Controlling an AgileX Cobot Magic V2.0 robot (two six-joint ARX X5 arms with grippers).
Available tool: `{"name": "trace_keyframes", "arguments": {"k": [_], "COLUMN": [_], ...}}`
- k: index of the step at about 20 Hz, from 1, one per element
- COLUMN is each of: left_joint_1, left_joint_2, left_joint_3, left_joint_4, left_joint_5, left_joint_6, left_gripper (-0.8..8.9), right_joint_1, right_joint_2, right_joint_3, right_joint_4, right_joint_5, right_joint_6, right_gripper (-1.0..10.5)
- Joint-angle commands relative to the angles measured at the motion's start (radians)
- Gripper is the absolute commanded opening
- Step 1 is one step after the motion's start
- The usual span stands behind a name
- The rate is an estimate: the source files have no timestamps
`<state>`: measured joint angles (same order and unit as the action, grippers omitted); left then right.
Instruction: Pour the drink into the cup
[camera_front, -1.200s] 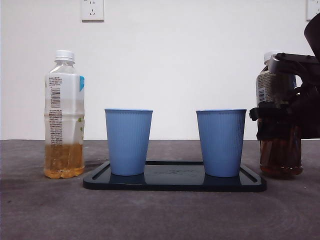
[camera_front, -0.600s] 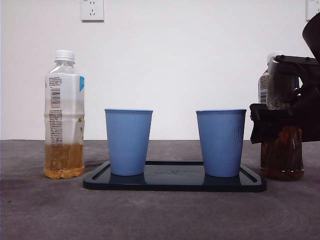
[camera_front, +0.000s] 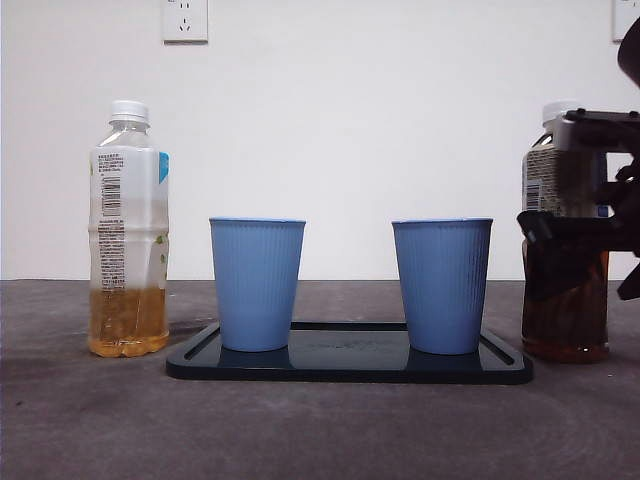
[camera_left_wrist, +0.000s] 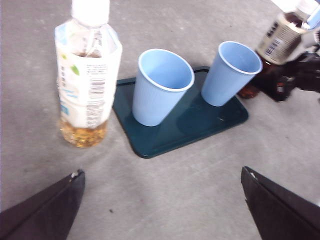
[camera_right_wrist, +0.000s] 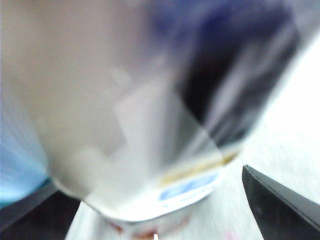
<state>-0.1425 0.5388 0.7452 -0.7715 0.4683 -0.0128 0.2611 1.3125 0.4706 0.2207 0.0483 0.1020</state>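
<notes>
The right gripper (camera_front: 585, 225) has slid outward since a moment ago, its jaws around the dark-tea bottle (camera_front: 565, 320); grip unclear. The bottle stands beside the tray (camera_front: 350, 368) holding two ribbed blue cups (camera_front: 257, 283). The left gripper (camera_left_wrist: 160, 210) gapes wide, holding nothing.

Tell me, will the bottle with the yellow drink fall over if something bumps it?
Probably not easily. The yellow-drink bottle is tall and narrow, but its liquid sits low, so the weight stays near the table. A push near its white cap could still tip it. It's likely light.
</notes>
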Motion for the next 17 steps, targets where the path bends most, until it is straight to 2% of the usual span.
{"name": "trace_keyframes", "arguments": {"k": [1, 5, 6, 10, 14, 17], "left_joint_1": [-0.003, -0.003, -0.005, -0.037, -0.070, -0.088], "left_joint_2": [0.026, 0.114, 0.148, 0.293, 0.418, 0.515], "left_joint_3": [0.015, -0.019, -0.037, -0.152, -0.247, -0.264], "left_joint_4": [0.032, 0.142, 0.179, 0.427, 0.679, 0.813], "left_joint_5": [-0.029, -0.028, -0.028, -0.030, -0.132, -0.161], "left_joint_6": [0.013, 0.003, 0.001, -0.015, -0.040, -0.044], "left_gripper": [5.44, 5.73, 6.07, 6.31, 6.31, 6.31], "right_joint_1": [0.004, 0.011, 0.016, 0.083, 0.154, 0.191], "right_joint_2": [-0.053, -0.185, -0.218, -0.384, -0.555, -0.652], "right_joint_3": [0.008, 0.008, 0.008, 0.008, 0.009, 0.016], "right_joint_4": [-0.061, -0.203, -0.262, -0.389, -0.468, -0.502], "right_joint_5": [0.005, -0.027, -0.043, -0.057, -0.060, -0.060], "right_joint_6": [0.005, 0.034, 0.069, 0.135, 0.193, 0.216], "right_gripper": [5.0, 5.0, 5.0, 5.0, 5.0, 5.0]}}
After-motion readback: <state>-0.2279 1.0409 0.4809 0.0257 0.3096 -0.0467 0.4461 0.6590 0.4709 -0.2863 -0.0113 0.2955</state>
